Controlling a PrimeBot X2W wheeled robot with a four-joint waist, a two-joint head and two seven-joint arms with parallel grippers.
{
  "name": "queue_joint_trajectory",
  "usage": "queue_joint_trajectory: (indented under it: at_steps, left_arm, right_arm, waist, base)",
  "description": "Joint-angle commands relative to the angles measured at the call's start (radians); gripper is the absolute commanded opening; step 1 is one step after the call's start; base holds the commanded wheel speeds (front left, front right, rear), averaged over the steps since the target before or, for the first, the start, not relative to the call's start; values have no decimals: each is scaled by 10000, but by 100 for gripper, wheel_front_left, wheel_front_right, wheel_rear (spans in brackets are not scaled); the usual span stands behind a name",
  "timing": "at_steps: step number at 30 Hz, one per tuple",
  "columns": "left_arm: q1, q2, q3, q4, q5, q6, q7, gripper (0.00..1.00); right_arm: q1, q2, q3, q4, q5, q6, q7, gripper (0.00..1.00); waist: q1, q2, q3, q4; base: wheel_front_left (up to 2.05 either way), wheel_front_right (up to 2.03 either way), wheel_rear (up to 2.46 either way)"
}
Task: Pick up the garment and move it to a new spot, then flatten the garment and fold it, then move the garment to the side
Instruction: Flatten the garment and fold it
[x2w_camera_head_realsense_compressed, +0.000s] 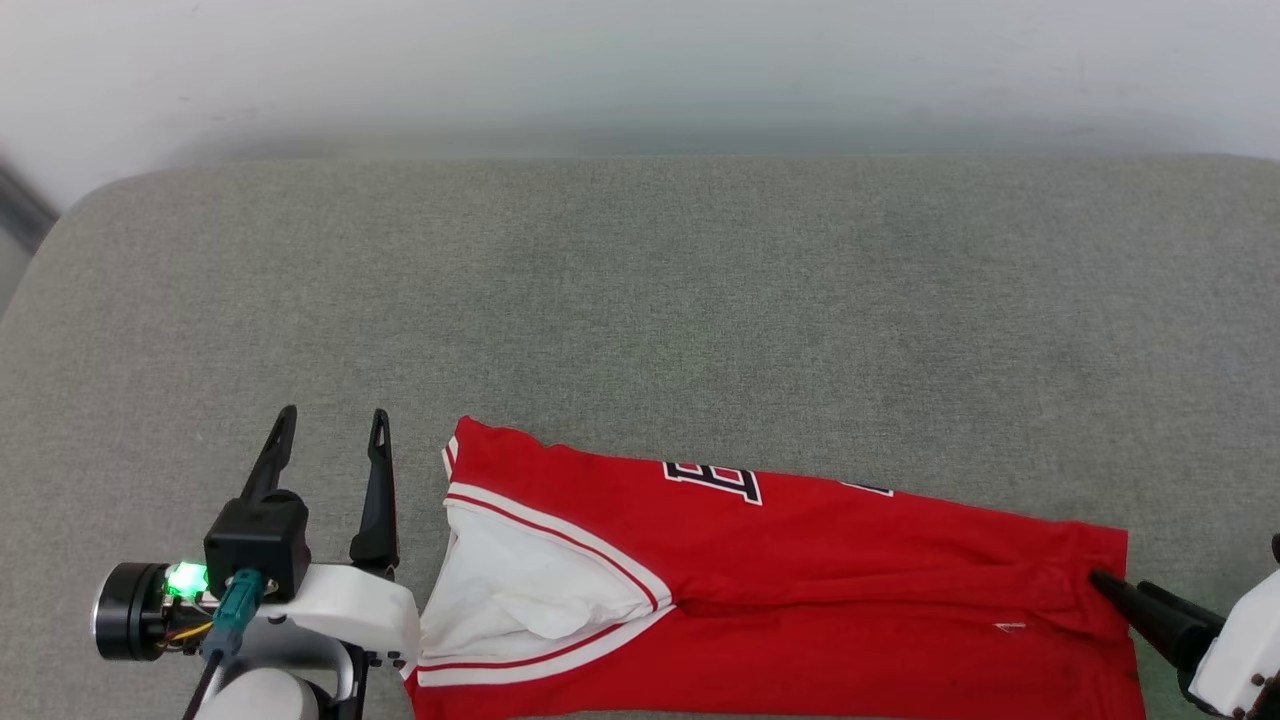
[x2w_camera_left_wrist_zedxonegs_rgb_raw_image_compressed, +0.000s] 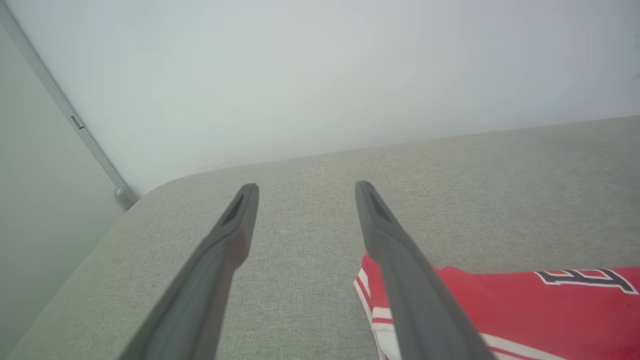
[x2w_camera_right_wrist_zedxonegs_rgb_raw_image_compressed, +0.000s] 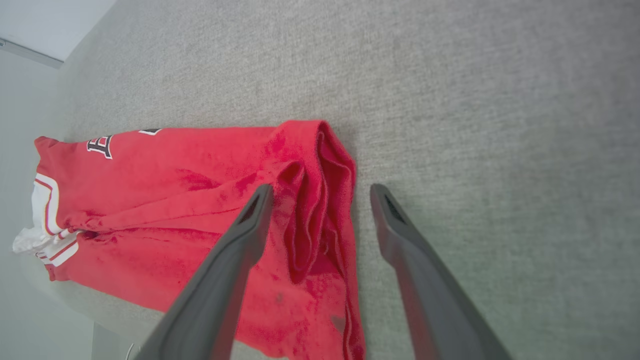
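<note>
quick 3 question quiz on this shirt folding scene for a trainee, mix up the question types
1. True or false: the left gripper is shut on the garment.
2. Which part of the garment is the right gripper at? A) white sleeve B) bunched plain red end C) black lettering
3. Fill in: the sleeve folded over the garment's left end is ___.
Key: 1 false, it is open and holds nothing; 2 B; 3 white.

Grey fabric cushion against a plain white wall
</note>
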Motion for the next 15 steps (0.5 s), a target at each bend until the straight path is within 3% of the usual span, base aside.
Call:
queue_joint_trajectory:
  at_steps: [1, 6, 13, 15]
  left_arm:
    - [169, -110, 119, -37, 138, 30, -43, 100]
    - [1132, -914, 1443, -239, 1330, -36, -43, 100]
    - [2155, -2055, 2692, -353, 2754, -474, -36, 100]
    - [2567, -2659, 3153, -505, 3590, -642, -36, 100]
  right_arm:
    - [133, 76, -17, 50, 77, -4, 29, 100]
    - [271, 688, 98, 643, 305, -4, 399, 100]
    - [409, 1506, 762, 840, 489, -5, 1108, 100]
    - [389, 1733, 1014, 952, 390, -5, 1261, 100]
  waist:
    - [0, 0, 7, 9]
    - [0, 0, 53, 82]
    - [0, 0, 66, 204]
    - [0, 0, 48, 274]
  base:
    - [0, 0, 0]
    - [0, 0, 0]
    - [0, 0, 0]
    - [0, 0, 0]
